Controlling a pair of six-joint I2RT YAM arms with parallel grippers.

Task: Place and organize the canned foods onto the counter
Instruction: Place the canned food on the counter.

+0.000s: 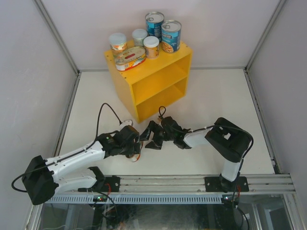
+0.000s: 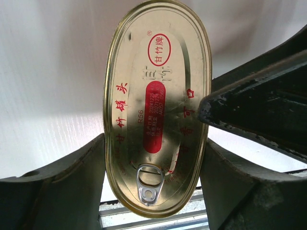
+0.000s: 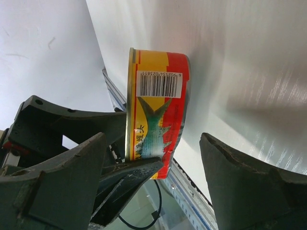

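The yellow counter [image 1: 169,59] stands at the back. On its top are two tall blue cans [image 1: 171,35], three small pale-lidded cans [image 1: 151,46] and one flat oval tin [image 1: 130,57]. My left gripper [image 1: 135,146] is shut on the second oval tin [image 1: 135,156], held off the table in front of the counter. In the left wrist view the gripper [image 2: 153,139] clamps the tin's gold pull-tab lid [image 2: 158,86] by its long sides. My right gripper [image 1: 149,136] is open, right beside it. In the right wrist view the gripper [image 3: 152,136] faces the tin's red-yellow edge [image 3: 158,110], not touching.
White walls enclose the white table [image 1: 216,100]. A metal rail [image 1: 192,182] runs along the near edge by the arm bases. The counter's two inner shelf bays [image 1: 158,86] face the arms. One right finger [image 2: 254,105] reaches in beside the tin's lid.
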